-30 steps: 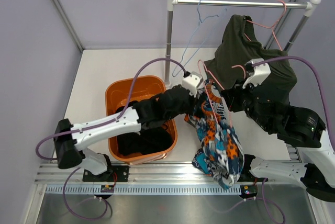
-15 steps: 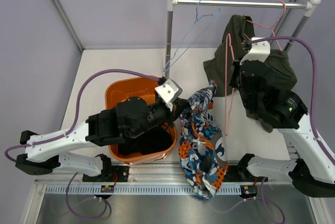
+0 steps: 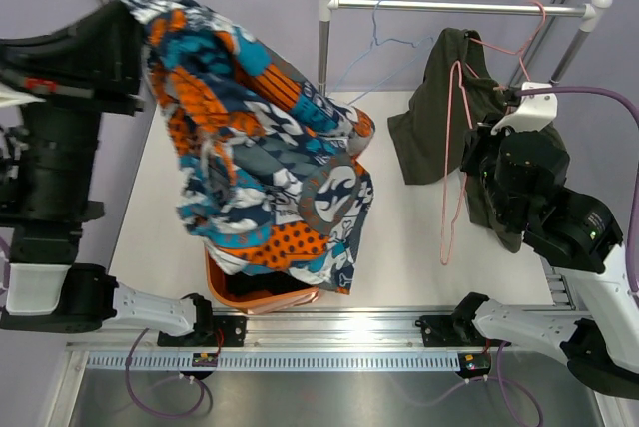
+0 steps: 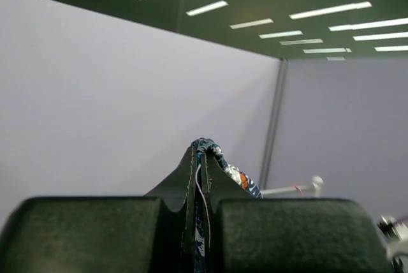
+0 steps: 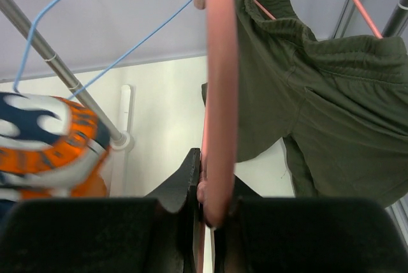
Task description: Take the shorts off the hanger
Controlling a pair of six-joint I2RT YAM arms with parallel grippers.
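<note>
Shorts (image 3: 260,148) are blue-orange patterned; hanger (image 5: 220,94) is pink.

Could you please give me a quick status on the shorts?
Left gripper shut on patterned shorts, lifted above orange bin. Right gripper shut on bare pink hanger. Nothing blocking.

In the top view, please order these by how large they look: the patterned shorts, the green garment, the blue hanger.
1. patterned shorts: largest, though they are held high near the camera, which enlarges them.
2. green garment.
3. blue hanger: smallest, only thin wire.
</note>
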